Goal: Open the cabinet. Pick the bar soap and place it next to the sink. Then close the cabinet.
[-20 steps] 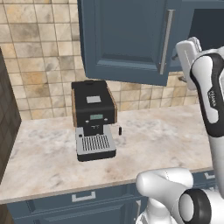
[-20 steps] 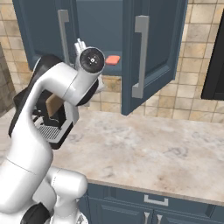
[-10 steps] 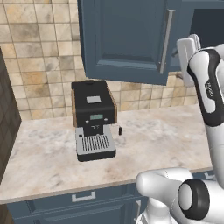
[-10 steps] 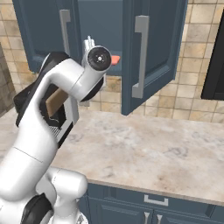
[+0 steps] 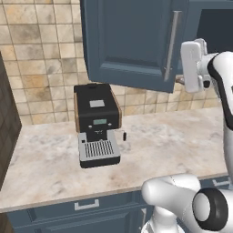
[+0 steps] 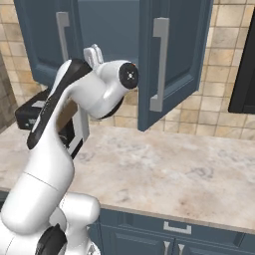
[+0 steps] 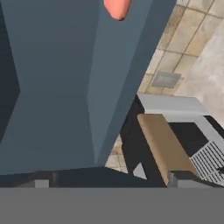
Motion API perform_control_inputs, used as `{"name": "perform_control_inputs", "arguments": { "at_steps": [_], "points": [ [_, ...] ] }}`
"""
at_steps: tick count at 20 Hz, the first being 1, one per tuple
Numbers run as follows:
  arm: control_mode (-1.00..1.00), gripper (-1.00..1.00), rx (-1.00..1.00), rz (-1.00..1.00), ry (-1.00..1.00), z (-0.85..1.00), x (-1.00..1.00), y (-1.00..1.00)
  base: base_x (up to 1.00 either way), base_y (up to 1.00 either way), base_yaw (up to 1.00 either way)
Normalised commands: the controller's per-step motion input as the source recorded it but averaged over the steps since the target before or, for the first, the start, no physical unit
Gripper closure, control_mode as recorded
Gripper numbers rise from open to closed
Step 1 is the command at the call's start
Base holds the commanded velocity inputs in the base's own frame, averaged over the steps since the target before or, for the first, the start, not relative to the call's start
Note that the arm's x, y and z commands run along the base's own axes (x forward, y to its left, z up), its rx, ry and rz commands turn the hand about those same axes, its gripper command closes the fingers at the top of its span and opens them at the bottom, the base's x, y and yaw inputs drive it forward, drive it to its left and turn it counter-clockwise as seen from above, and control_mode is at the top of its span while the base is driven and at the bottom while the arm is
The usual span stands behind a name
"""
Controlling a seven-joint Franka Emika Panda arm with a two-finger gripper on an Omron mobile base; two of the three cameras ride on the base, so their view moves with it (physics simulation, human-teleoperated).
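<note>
The dark blue cabinet (image 5: pixel 132 41) hangs over the counter with its doors (image 6: pixel 174 50) swung open. In the hand view its inside is close, and the salmon-pink bar soap (image 7: pixel 117 8) peeks in at the top edge, up inside it. My gripper (image 7: pixel 109 180) is open, its dark fingertips (image 7: pixel 43 183) wide apart with nothing between them, below the soap and apart from it. From the left base my gripper (image 5: pixel 184 68) is raised beside the open door's silver handle (image 5: pixel 173 45). My arm (image 6: pixel 99 94) hides the soap from the right base. The sink is out of view.
A black coffee machine (image 5: pixel 96 123) stands on the marble counter (image 5: pixel 168 141) under the cabinet, also at the lower right in the hand view (image 7: pixel 175 144). Tiled wall (image 6: pixel 219 99) runs behind. Blue base drawers (image 6: pixel 174 234) line the counter's front. A dark panel (image 6: pixel 244 74) sits at right.
My arm has swung right toward the cabinet opening, and its wrist now covers the soap in the right base view. The jaws have stayed open.
</note>
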Motion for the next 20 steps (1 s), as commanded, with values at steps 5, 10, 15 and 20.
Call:
{"name": "perform_control_inputs", "arguments": {
  "at_steps": [5, 10, 15, 20],
  "points": [
    [-1.0, -1.0, -0.14, 0.41, -0.3, 0.01, -1.0, 0.67, 0.0, 0.0, 0.0],
    [-1.0, -1.0, -0.23, 0.28, -0.41, 0.08, -1.0, 0.77, 0.0, 0.0, 0.0],
    [-1.0, -1.0, -0.29, 0.22, -0.45, 0.04, -1.0, 0.92, 0.0, 0.0, 0.0],
    [-1.0, -1.0, -0.36, 0.11, -0.35, -0.03, -1.0, 0.74, 0.0, 0.0, 0.0]
  ]
}}
